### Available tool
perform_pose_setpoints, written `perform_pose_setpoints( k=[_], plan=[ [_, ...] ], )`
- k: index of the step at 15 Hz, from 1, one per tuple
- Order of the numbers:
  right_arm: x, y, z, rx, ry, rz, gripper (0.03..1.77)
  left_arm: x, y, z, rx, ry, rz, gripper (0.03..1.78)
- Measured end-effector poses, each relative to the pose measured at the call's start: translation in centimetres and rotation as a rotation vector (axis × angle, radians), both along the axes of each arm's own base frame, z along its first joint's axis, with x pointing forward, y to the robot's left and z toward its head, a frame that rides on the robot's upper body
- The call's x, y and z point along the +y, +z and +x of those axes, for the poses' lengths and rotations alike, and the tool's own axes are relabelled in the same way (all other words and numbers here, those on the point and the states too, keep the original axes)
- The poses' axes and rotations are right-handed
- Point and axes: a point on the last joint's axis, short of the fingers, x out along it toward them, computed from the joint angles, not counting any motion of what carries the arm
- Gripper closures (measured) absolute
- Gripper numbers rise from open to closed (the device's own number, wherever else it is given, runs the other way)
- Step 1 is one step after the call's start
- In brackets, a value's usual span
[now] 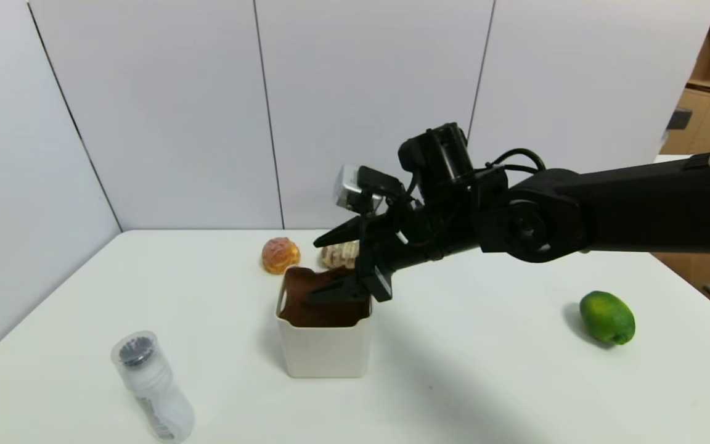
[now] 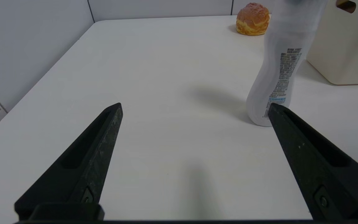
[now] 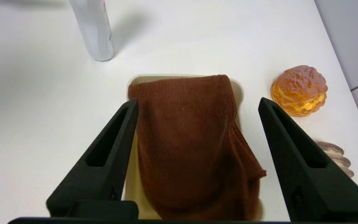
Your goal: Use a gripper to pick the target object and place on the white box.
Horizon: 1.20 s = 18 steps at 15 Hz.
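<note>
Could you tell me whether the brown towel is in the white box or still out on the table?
In: the brown towel lies over the white box, and the right gripper hangs open above it.

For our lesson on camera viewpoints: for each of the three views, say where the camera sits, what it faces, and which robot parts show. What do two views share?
Head view: from the robot's head, down at the table; right arm and open right gripper over the white box.
Left wrist view: low over the table; open left gripper beside the bottle.
Right wrist view: above the brown towel in the box.
Shared: cream puff.
</note>
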Motion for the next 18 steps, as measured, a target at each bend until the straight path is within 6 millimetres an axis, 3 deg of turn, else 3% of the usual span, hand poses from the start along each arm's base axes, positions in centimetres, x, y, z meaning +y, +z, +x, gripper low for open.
perform_pose_setpoints(
  k=[4,6,8,10,12,15,18],
  plan=[
    [-0.2,2.0,0.0,-0.046,-0.01,0.05,0.3,0.0,0.0,0.0,0.0,0.001,0.0,0.12],
    [-0.7,4.8,0.3,-0.087,-0.039,0.11,0.25,0.0,0.0,0.0,0.0,0.001,0.0,0.12],
    [-2.7,8.5,1.3,-0.154,-0.137,0.179,0.21,0.0,0.0,0.0,0.0,0.0,0.0,0.12],
    [-6.5,11.9,2.9,-0.233,-0.346,0.226,0.18,0.0,0.0,0.0,0.0,0.001,-0.001,0.12],
    [-10.9,13.5,4.2,-0.288,-0.614,0.221,0.16,0.0,0.0,0.0,0.0,0.001,0.0,0.12],
    [-17.1,13.0,4.9,-0.303,-0.98,0.139,0.14,0.0,0.0,0.0,0.0,0.0,0.0,0.12],
    [-23.4,11.4,4.1,-0.284,-1.282,0.066,0.12,0.0,0.0,0.0,0.0,0.001,0.0,0.12]
  ],
)
